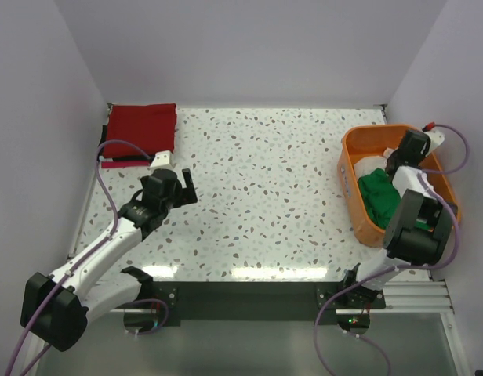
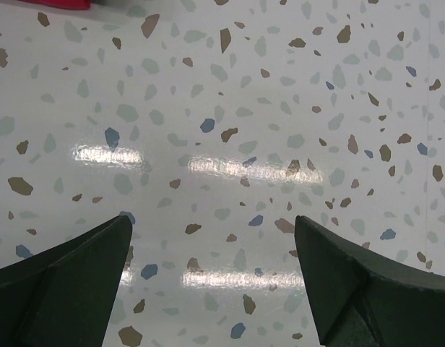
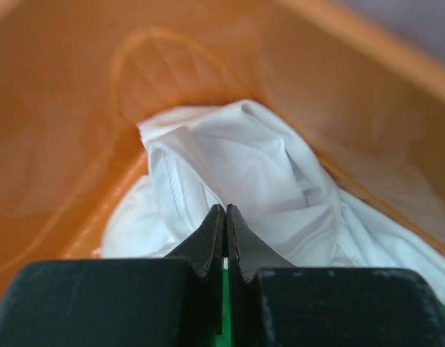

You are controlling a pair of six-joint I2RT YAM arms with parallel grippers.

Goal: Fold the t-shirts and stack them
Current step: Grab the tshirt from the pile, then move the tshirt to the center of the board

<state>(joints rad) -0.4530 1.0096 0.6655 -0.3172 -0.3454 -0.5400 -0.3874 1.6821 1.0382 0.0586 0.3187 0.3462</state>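
Note:
A folded red t-shirt lies at the far left corner on a thin dark one; its red edge shows in the left wrist view. A green t-shirt and a crumpled white t-shirt lie in the orange tub. My left gripper is open and empty over bare table. My right gripper is inside the tub, jaws shut on a fold of the white t-shirt. A sliver of green shows below.
The speckled white table is walled at the back and both sides. A small white part of my left gripper shows at the red shirt's near right corner. The tub stands against the right wall; its orange walls close round my right gripper.

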